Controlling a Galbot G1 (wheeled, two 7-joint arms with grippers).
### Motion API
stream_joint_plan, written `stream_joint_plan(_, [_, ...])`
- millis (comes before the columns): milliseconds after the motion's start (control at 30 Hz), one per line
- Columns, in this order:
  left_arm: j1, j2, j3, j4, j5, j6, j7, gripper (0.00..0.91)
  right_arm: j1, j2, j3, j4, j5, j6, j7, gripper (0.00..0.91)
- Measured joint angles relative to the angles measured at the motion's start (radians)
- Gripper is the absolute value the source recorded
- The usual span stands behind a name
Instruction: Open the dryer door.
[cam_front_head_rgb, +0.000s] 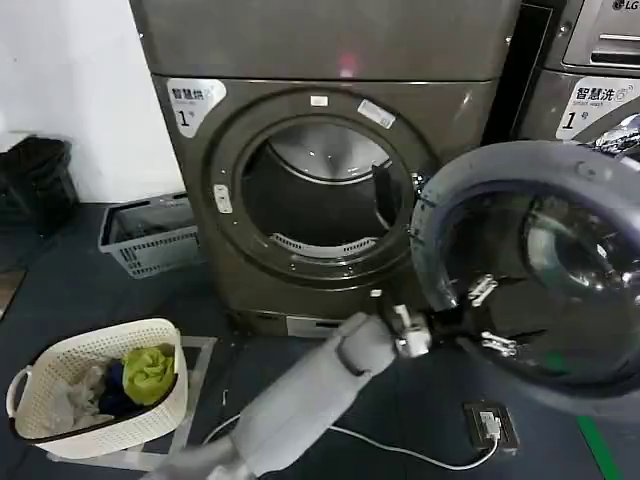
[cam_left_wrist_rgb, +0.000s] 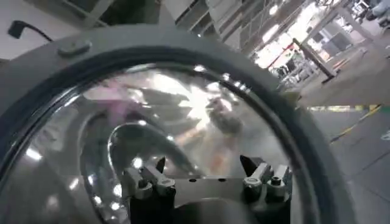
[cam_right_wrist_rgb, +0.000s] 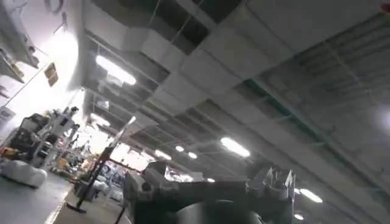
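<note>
Far left on the dark floor, a white laundry basket (cam_front_head_rgb: 95, 395) is sitting with green and blue clothes in it, and a grey crate (cam_front_head_rgb: 150, 237) is lying behind it near the wall. Next over, the dryer (cam_front_head_rgb: 330, 190) is standing with its round opening showing the drum, white "1" sticker up in its corner. My left arm is reaching across the front of it, and my left gripper (cam_front_head_rgb: 488, 317) is sitting right up against the grey inner face of the dryer door (cam_front_head_rgb: 540, 270), which is hanging swung wide open to the right of the opening. In the left wrist view my left gripper (cam_left_wrist_rgb: 204, 173) is spreading its fingers (cam_left_wrist_rgb: 159, 165) apart with nothing between them, tips just at the door's curved glass (cam_left_wrist_rgb: 183, 122). Behind the door another machine (cam_front_head_rgb: 590, 70) is standing at the far right. My right gripper (cam_right_wrist_rgb: 210, 189) is pointing up at a ceiling with light strips, fingers apart, gripping nothing.
</note>
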Motion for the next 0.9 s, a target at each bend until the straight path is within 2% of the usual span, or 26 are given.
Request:
stream_joint_plan(100, [0.001, -0.009, 0.002, 0.001, 0.003, 0.009, 0.001, 0.907, -0.001, 0.003, -0.009, -0.003, 0.016, 0.027, -0.024, 0.907])
stream_joint_plan(233, [0.018, 0.008, -0.002, -0.024, 0.007, 0.020, -0.004, 0.907, -0.003, 0.003, -0.026, -0.001, 0.042, 0.032, -0.041, 0.907])
stream_joint_plan(333, [0.045, 0.041, -0.012, -0.070, 0.015, 0.023, -0.008, 0.907, -0.002, -0.007, -0.033, 0.007, 0.084, 0.031, -0.057, 0.907])
stream_joint_plan(433, [0.082, 0.100, -0.024, -0.144, 0.034, 0.016, -0.004, 0.907, -0.001, -0.017, -0.046, 0.011, 0.090, 0.039, -0.062, 0.907])
stream_joint_plan(667, [0.194, 0.330, -0.091, -0.354, 0.125, -0.068, -0.017, 0.907, 0.011, -0.041, -0.090, 0.000, 0.113, 0.101, -0.092, 0.907])
stream_joint_plan(900, [0.286, 0.587, -0.206, -0.514, 0.236, -0.192, -0.010, 0.907, 0.029, -0.083, -0.135, -0.013, 0.114, 0.097, -0.105, 0.907])
